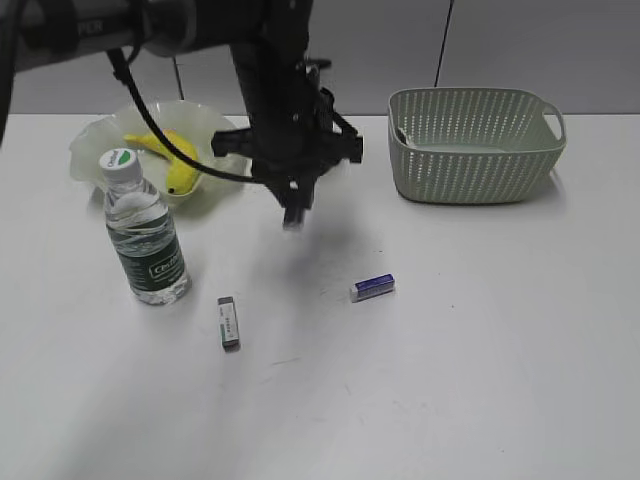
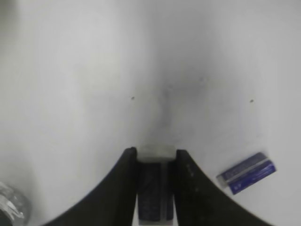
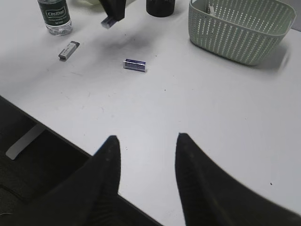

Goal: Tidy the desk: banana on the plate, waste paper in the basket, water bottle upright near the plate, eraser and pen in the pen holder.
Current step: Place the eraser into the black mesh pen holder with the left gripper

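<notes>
- Looking from the exterior view, the desk (image 1: 480, 380) carries the water bottle (image 1: 146, 236) upright at the left, just in front of the plate (image 1: 100, 140), in which the banana (image 1: 172, 155) lies
- A grey-sleeved eraser (image 1: 229, 322) lies flat near the bottle's base, and a blue-sleeved eraser (image 1: 372, 287) lies further right, well apart from it
- The basket (image 1: 476, 143) stands at the back right; something pale shows at its inner left wall, too small to name
- The left arm reaches in from the upper left and hides whatever is behind it; the left gripper (image 1: 293, 218) points down above the desk, clear of the surface, with a small pale-tipped piece between its jaws
- From the left wrist view, the two dark fingers (image 2: 120, 188) stand narrow, clamped on a dark-sleeved eraser with a white end (image 2: 155, 186), held off the desk; the blue-sleeved eraser lies at the lower right and a sliver of the bottle shows at the lower left corner
- From the right wrist view, the right gripper (image 3: 146, 146) hangs well above the desk, jaws moderately apart with nothing between them
- Far ahead stand the bottle, both loose erasers, the basket and the pen holder (image 3: 160, 6), a dark cup cut by the top edge
</notes>
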